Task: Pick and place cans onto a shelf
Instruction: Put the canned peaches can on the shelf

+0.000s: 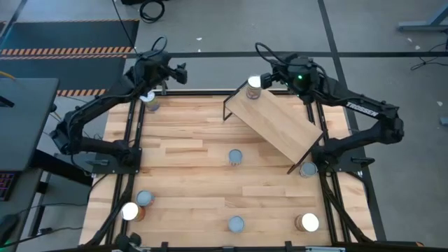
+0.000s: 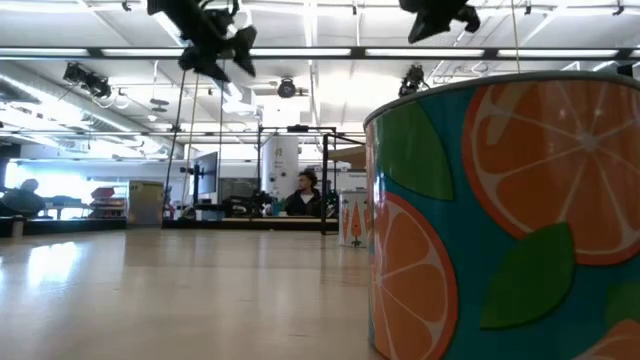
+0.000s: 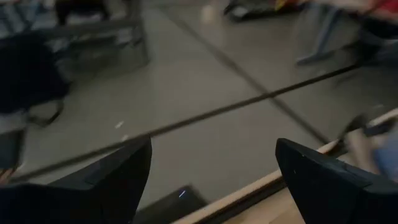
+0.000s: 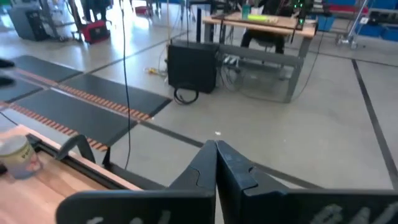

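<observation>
One can sits right at the shelf edge, so the pinched-shut right end effector could clip it off, while the left end effector hangs spread apart.

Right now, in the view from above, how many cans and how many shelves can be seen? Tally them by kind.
Cans: 8 (1 on the shelf, 7 on the tabletop)
Shelf: 1
Total: 9

Light-wood shelf, shiny-topped cans
</observation>
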Motion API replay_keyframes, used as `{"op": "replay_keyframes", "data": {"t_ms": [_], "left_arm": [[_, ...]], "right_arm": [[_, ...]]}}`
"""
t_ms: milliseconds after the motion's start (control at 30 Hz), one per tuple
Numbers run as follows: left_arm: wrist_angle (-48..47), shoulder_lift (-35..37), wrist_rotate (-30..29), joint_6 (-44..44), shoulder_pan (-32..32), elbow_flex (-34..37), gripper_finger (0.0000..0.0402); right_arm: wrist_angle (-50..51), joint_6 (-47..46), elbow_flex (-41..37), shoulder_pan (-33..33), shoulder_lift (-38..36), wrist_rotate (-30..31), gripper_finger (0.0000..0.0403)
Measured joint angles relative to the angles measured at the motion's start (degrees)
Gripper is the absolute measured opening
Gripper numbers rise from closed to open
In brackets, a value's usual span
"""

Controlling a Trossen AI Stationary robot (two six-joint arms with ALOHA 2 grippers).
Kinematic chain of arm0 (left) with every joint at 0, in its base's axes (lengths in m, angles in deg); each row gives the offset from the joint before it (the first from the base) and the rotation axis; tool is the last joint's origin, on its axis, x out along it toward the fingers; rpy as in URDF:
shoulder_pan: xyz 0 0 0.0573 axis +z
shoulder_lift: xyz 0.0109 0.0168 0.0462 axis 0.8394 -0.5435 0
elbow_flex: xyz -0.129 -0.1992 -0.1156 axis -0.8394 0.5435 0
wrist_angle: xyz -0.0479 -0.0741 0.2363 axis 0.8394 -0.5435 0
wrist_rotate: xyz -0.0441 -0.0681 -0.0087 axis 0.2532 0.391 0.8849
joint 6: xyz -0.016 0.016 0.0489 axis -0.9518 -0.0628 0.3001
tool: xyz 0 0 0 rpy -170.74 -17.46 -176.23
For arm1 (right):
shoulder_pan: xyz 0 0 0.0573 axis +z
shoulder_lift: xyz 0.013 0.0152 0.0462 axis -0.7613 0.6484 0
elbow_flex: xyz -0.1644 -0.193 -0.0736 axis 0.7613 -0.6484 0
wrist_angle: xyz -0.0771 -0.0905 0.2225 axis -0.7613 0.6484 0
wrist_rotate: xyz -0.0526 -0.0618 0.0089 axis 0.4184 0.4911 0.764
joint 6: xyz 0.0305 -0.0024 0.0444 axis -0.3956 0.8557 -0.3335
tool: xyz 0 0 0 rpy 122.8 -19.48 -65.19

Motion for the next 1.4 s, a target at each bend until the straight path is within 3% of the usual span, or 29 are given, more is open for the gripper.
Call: {"op": "replay_keyframes", "data": {"t_ms": [400,700,933,1167,1400], "left_arm": [[-13.29,-4.17,-4.27,-15.27,8.00,0.02,0.0348],[-18.80,-8.66,-4.51,-15.75,11.83,0.02,0.0348],[-15.27,-8.93,-4.12,-9.07,12.07,0.02,0.0348],[-10.42,-8.83,-5.87,0.18,8.63,-0.40,0.0348],[-23.79,-8.76,-8.28,-10.60,2.91,-9.08,0.0350]], "right_arm": [[0.00,-2.43,0.00,0.44,-1.98,3.84,0.0006],[0.04,-1.30,0.00,0.45,-1.79,3.94,0.0020],[0.00,0.18,0.00,0.44,-1.61,2.29,0.0080],[-0.02,1.30,0.00,-0.88,-1.59,-12.27,0.0152],[-2.18,9.41,0.00,-3.69,-1.59,-16.28,0.0248]]}}
